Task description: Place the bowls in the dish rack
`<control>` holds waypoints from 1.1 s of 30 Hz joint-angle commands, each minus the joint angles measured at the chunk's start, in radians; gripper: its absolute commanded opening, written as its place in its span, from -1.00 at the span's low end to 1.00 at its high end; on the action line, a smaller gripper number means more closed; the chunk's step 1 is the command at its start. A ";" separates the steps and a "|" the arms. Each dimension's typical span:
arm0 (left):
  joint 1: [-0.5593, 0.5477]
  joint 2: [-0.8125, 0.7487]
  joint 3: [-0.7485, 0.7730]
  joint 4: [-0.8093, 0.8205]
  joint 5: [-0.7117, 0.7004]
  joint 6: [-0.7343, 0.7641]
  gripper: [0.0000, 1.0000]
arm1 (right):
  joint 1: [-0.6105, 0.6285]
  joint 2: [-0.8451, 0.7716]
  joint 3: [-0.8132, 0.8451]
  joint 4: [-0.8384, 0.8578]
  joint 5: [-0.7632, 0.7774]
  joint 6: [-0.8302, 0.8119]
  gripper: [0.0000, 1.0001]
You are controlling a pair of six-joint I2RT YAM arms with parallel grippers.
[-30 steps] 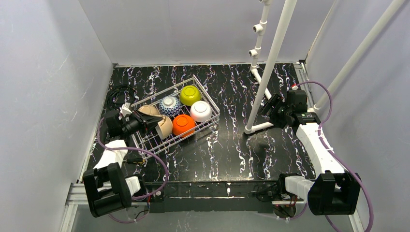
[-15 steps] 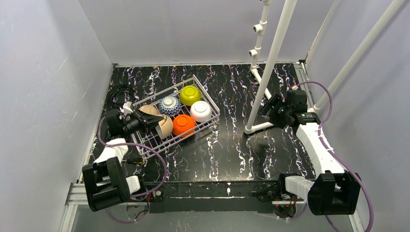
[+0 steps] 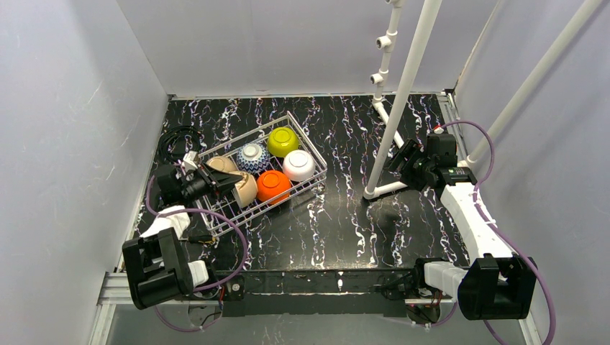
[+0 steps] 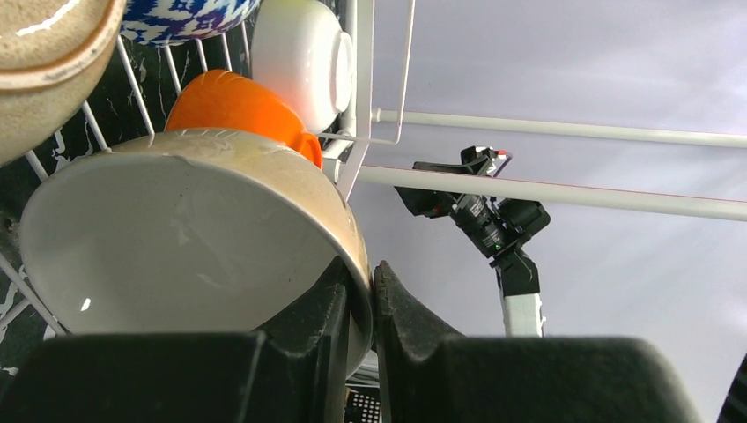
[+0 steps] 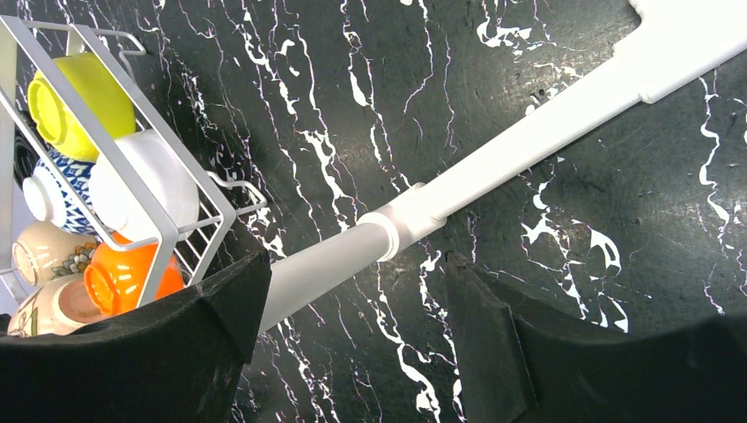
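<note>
Six bowls sit in the rack [image 3: 223, 210]. It lies slanted on the left half of the table [image 3: 345, 215], with its near-left corner close to the side wall. Between the rack and the white pipe [image 3: 404, 90] the table has wide open room.

The left gripper [image 3: 234, 183] reaches in over the rack's near-left part, where bare wire shows. It pinches the rim of a tan bowl [image 3: 246, 190] that lies tipped on its side just beside the orange bowl [image 3: 273, 185]. From above I cannot see that pinch. The left wrist view shows it plainly, with one finger inside the white hollow and one outside.

The right gripper [image 3: 401, 157] hangs well apart from the rack, over the foot of the pipe, its jaws wide and holding nothing. Its wrist view shows the pipe crossing below the fingers and the rack cut off at the left edge.

The second tan bowl [image 3: 221, 164] is partly hidden behind the left gripper. The yellow-green bowl [image 3: 283, 141], blue-white bowl [image 3: 252, 157] and white bowl [image 3: 298, 165] fill the far part of the rack.
</note>
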 commanded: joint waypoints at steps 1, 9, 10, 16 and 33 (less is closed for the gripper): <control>0.013 0.052 -0.055 -0.034 -0.018 0.047 -1.00 | -0.002 0.006 0.017 0.005 0.009 -0.020 0.61; 0.102 0.018 -0.091 -0.075 0.001 0.087 -0.83 | -0.003 0.005 0.016 0.003 0.014 -0.024 0.61; 0.114 0.009 -0.094 -0.092 0.003 0.100 -0.82 | -0.003 0.005 0.016 0.004 0.013 -0.024 0.61; 0.138 -0.050 -0.074 -0.268 -0.049 0.173 -0.67 | -0.002 0.008 0.018 0.002 0.012 -0.024 0.61; 0.141 -0.117 0.007 -0.626 -0.235 0.331 -0.58 | -0.002 0.011 0.025 0.003 0.014 -0.027 0.61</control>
